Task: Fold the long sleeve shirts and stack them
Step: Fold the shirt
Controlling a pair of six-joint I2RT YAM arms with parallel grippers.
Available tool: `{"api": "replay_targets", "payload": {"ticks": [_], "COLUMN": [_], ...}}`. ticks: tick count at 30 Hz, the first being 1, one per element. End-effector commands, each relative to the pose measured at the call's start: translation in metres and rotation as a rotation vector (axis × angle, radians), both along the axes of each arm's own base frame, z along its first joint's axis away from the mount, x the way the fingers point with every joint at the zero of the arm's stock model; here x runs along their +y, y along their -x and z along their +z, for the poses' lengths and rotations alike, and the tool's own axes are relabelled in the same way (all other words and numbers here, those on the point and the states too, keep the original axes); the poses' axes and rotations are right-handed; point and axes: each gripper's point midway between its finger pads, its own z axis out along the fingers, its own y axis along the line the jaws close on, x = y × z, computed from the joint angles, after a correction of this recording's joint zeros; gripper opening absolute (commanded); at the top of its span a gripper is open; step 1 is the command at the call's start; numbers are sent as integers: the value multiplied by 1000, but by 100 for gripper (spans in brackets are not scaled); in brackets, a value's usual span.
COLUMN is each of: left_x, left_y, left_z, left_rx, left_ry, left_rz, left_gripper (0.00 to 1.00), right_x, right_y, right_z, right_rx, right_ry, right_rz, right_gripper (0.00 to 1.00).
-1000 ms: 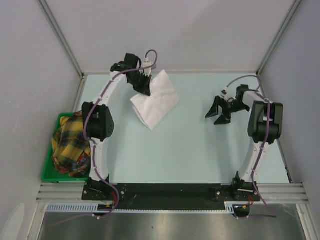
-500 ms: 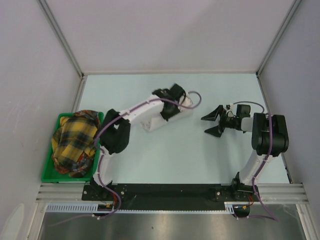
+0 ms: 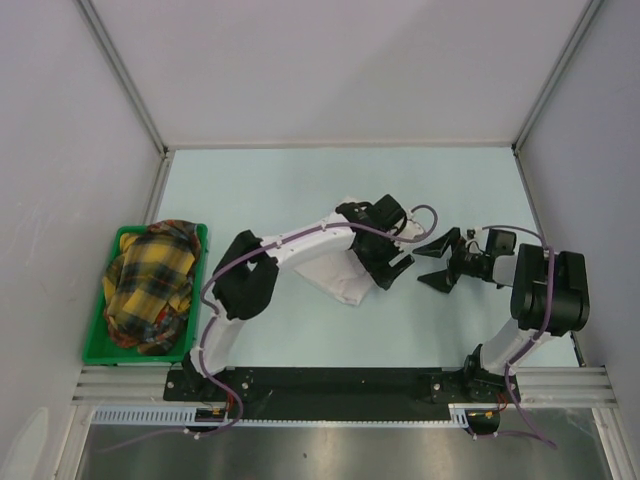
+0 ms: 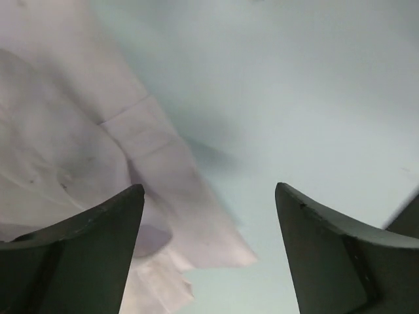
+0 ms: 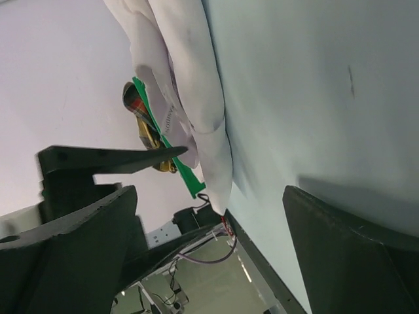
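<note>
Now over folded shirt point(image 3: 338, 278) at mid-worktop point(image 3: 300, 190): left gripper point(image 4: 209, 188) spread wide, holding nothing; right gripper point(image 5: 209, 190) near, equally spread, facing it.

We find the folded shirt point(image 3: 340, 282) lying on the table point(image 3: 300, 190) near its middle. The left gripper point(image 3: 396, 273) hangs over the shirt's right edge. The right gripper point(image 3: 420, 268) is just to the right of it, apart from the cloth. At the table's left edge stands a bin point(image 3: 95, 345) with a heap of cloth point(image 3: 150, 290) in it, well apart from the shirt.
</note>
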Motion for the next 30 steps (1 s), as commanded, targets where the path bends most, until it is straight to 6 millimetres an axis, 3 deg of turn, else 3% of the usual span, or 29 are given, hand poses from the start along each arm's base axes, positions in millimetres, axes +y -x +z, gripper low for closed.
{"api": "replay_targets", "payload": {"ticks": [1, 3, 4, 5, 6, 8, 10, 13, 14, 18, 22, 23, 26, 30], "left_x": [-7, 13, 27, 36, 52, 63, 68, 62, 59, 41, 29, 28, 22, 21], "left_y": [26, 17, 14, 5, -10, -17, -17, -19, -18, -12, -10, -11, -15, -27], "left_z": [95, 119, 110, 110, 110, 99, 95, 94, 89, 78, 52, 43, 27, 9], "left_rx": [98, 95, 89, 52, -44, -117, -199, -284, -280, -338, -391, -392, -402, -436], "left_ry": [292, 373, 353, 350, 313, 275, 269, 276, 275, 301, 255, 236, 198, 150], "left_rz": [-59, -31, -17, -8, -9, -53, -170, -295, -324, -424, -479, -477, -459, -424], "left_gripper": [86, 79, 75, 65, 60, 51, 51, 60, 62, 64, 65, 65, 61, 56], "right_x": [6, 11, 15, 25, 28, 43, 52, 58, 66, 69, 69, 69, 67, 65], "right_y": [9, 3, -1, -2, -10, -12, -22, -36, -36, -47, -53, -54, -48, -36], "right_z": [4, 5, 7, 9, 10, 9, 5, -4, -8, -25, -34, -35, -41, -48], "right_rx": [-8, -35, -54, -64, -105, -86, -104, -119, -129, -132, -145, -149, -141, -136], "right_ry": [13, 25, 27, 26, 37, 6, 3, 19, 32, 70, 90, 102, 132, 166], "right_rz": [5, -4, -6, 11, 1, 14, 17, 16, 41, 43, 46, 46, 70, 116], "right_gripper": [100, 100, 100, 99, 95, 88, 80, 68, 59, 51, 43, 37, 23, 19]}}
